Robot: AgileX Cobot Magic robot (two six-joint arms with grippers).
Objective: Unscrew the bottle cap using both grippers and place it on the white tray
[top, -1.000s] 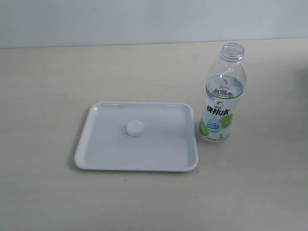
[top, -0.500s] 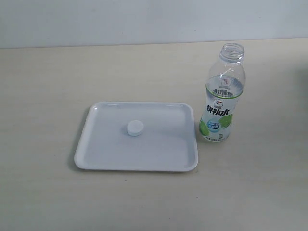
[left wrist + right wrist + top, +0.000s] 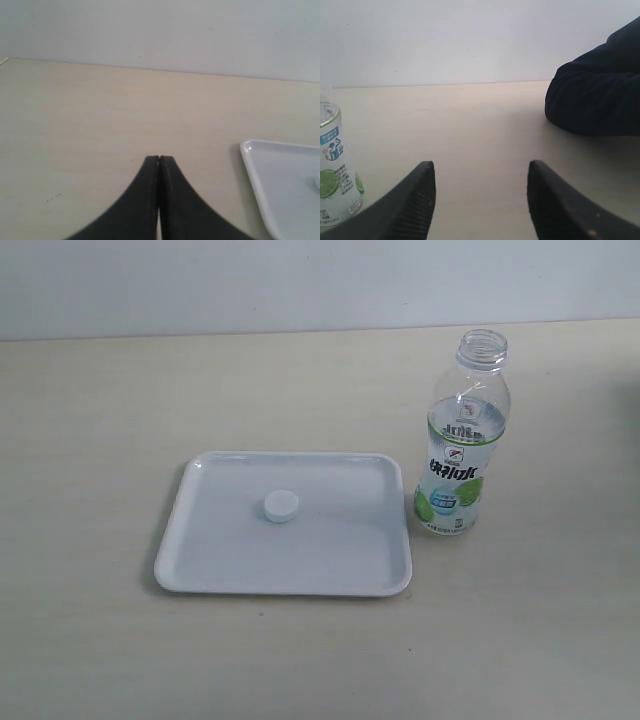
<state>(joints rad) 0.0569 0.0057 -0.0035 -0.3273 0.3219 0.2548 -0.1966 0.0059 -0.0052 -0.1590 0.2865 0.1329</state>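
"Grip question first: how do you rate the bottle cap [image 3: 281, 506]?"

"Light and stiff, I judge. It lies flat, top up, near the middle of the white tray [image 3: 215, 565]. Its side should give purchase and the top looks smooth. On that glossy tray it would likely skid if nudged, so I would pinch across the side from above."

"And the bottle [image 3: 458, 460]?"

"It stands upright on the table [image 3: 100, 390], just beside the tray's right edge, with its neck open. Thin clear plastic: probably light, easy to squeeze and easy to tip. The labelled body is the place to hold it, not the neck."

"So the task is done?"

"It looks so: the cap is off and on the tray, with nothing touching it."

"Where are the arms?"

"Neither shows in the exterior view, so both are back from the work. The left gripper [image 3: 159, 159] has its two fingers pressed together with nothing between them. Its camera looks out along the table, and one corner of the tray [image 3: 272, 175] lies ahead and to one side."

"The right one?"

"The right gripper [image 3: 480, 167] has its fingers spread wide and empty, well above the table. The bottle [image 3: 335, 165] stands outside one finger, not between them. A dark bulky shape [image 3: 600, 90] rests further off; I cannot tell what it is."
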